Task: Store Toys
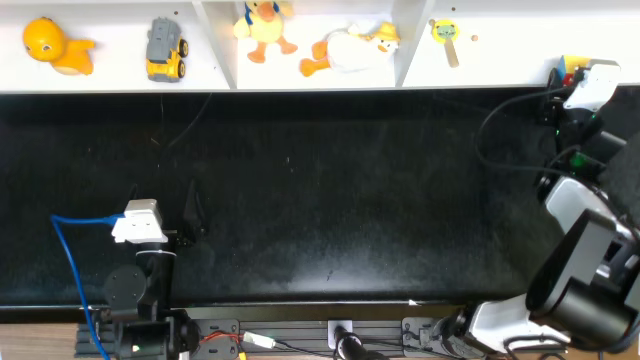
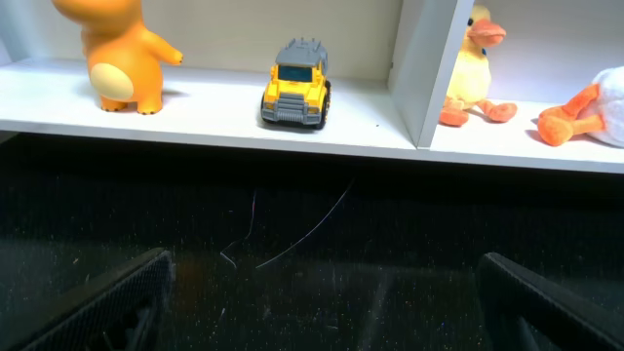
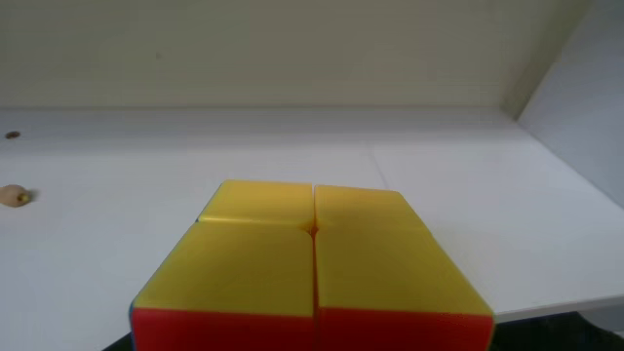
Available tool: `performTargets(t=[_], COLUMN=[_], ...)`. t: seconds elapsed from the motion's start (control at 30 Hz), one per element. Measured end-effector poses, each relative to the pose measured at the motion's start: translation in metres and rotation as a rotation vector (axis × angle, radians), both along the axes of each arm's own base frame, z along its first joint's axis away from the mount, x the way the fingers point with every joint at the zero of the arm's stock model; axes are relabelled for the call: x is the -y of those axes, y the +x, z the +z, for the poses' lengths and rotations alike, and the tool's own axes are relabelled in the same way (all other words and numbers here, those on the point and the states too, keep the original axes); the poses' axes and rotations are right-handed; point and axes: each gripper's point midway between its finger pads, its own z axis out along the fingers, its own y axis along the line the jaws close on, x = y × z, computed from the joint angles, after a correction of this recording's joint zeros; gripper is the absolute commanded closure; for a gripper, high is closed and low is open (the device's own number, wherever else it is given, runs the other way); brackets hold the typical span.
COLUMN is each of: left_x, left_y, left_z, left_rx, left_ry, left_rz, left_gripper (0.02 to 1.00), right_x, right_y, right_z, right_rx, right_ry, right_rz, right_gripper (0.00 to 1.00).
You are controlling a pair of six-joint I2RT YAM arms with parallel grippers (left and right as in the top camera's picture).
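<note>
A cube with a yellow top and a red front (image 3: 312, 263) is over the white shelf floor (image 3: 468, 175) in the far-right compartment. My right gripper (image 1: 572, 76) is shut on it at the shelf's right end, and the cube hides most of the fingers in the right wrist view. My left gripper (image 2: 331, 317) is open and holds nothing. It is well above the black mat at the front left (image 1: 190, 215) and faces the shelf. On the shelf stand an orange figure (image 1: 58, 45), a yellow truck (image 1: 165, 50), a yellow plush duck (image 1: 265, 25) and a white plush duck (image 1: 350, 48).
A small yellow rattle-like toy (image 1: 445, 35) lies in the right compartment, with a small wooden handle. White dividers (image 2: 419, 68) split the shelf. The black mat (image 1: 340, 200) spans the table. A blue cable (image 1: 70, 250) loops by the left arm.
</note>
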Motion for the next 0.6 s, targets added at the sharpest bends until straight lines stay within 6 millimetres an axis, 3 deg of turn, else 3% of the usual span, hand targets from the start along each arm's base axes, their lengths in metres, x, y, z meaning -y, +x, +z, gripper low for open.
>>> performTargets(t=[0.2,0.37,0.6], left_x=[0.0,0.0,0.0], left_y=[0.0,0.0,0.0], left_z=[0.0,0.0,0.0], left_rx=[0.0,0.0,0.0], left_ry=[0.0,0.0,0.0], left_rz=[0.0,0.0,0.0], left_gripper=[0.02,0.02,0.02], right_x=[0.007,-0.008,-0.021], right_y=[0.032,0.061,0.083], right_z=[0.011,0.019,-0.006], right_rx=[0.027,0.051,0.015], right_ry=[0.006,-0.003,0.033], right_rz=[0.032,0.089,0.129], right_gripper=[0.954,0.956,0.954])
